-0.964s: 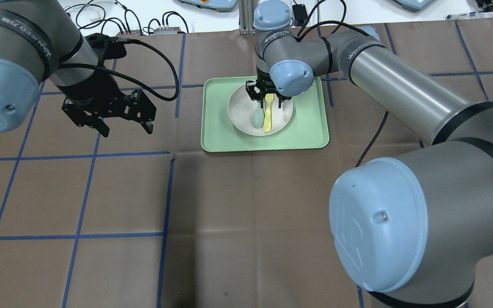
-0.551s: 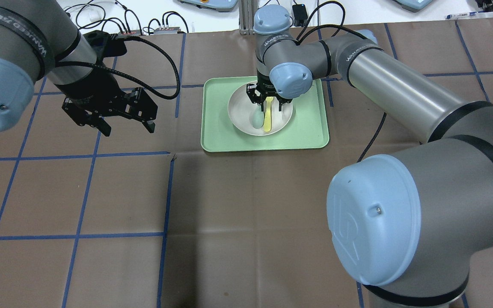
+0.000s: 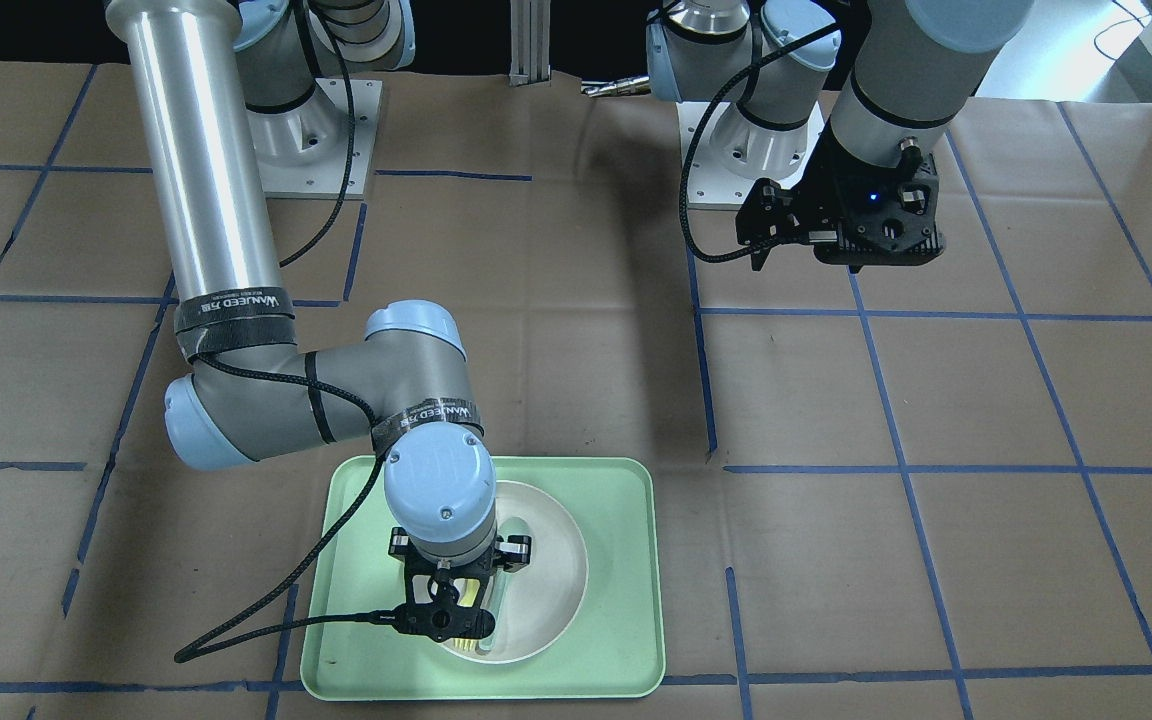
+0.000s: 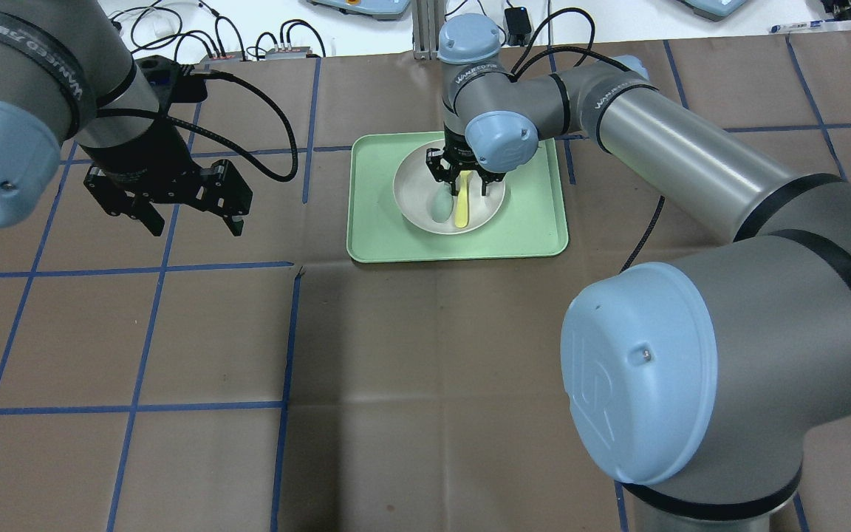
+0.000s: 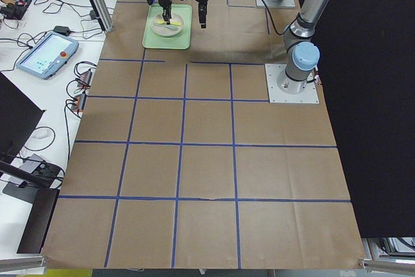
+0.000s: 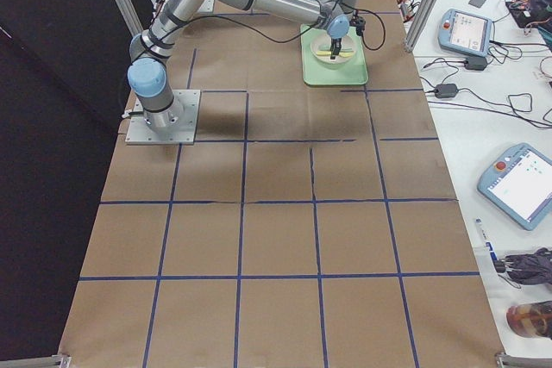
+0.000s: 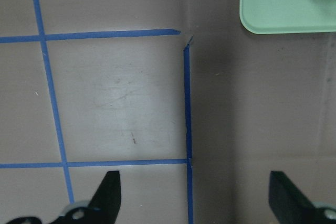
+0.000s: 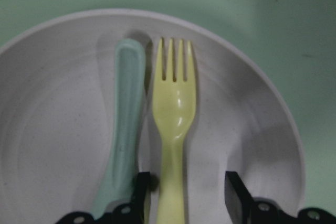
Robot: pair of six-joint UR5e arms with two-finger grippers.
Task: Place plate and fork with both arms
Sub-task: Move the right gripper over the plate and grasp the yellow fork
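The off-white plate (image 4: 414, 193) lies in the mint-green tray (image 4: 529, 222). The pale-yellow fork (image 4: 462, 208) lies in the plate beside a teal-grey spoon (image 4: 439, 207). My right gripper (image 4: 462, 181) is low over the plate and open. In the right wrist view its fingers (image 8: 237, 195) stand on either side of the fork (image 8: 173, 108) handle, with the spoon (image 8: 126, 114) just to the left. My left gripper (image 4: 195, 225) is open and empty, above the table to the left of the tray.
Brown paper with blue tape lines covers the table. The left wrist view shows the tray's corner (image 7: 283, 3) ahead of my left gripper (image 7: 194, 198). Cables and small boxes (image 4: 278, 52) lie at the table's far edge.
My left gripper has moved a little to the left, away from the tray. My right gripper has stayed over the fork handle, slightly lower. Fork, spoon and plate have not moved.
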